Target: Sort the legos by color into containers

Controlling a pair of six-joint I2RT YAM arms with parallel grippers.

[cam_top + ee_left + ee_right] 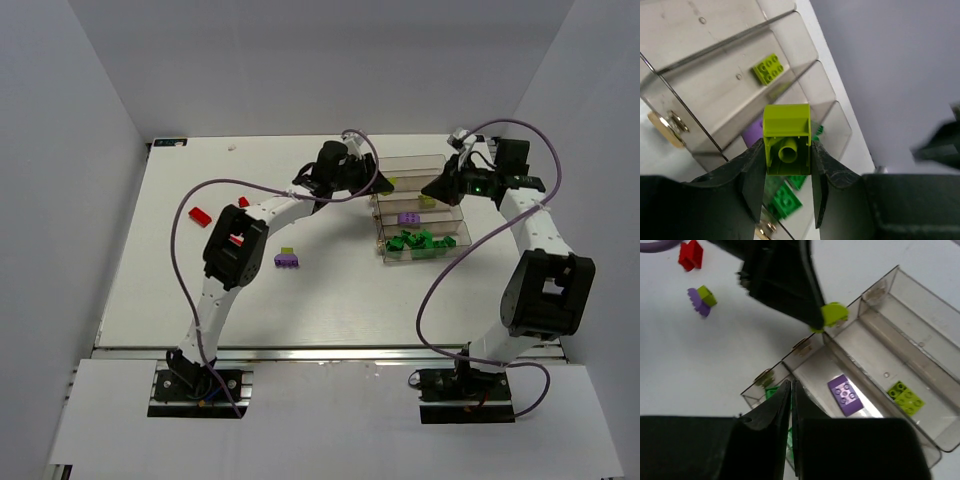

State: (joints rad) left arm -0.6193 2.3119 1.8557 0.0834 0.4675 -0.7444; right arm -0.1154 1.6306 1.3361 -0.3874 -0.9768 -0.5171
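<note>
Looks like a robotics lab test cell. White table (pixel 150 300) boxed in by plain pale panels (pixel 60 180) on the left, right and far sides. Left arm (pixel 228 258) and right arm (pixel 545 290) bolted to dark base plates (pixel 162 392) at the near edge, purple cables (pixel 178 232) looping free.

Lime brick (pixel 786 140), smoky clear bins (pixel 875 355)

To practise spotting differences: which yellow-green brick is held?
The brick in the left hand, by the bins; another lies inside a bin, a third outside by a purple brick.
</note>
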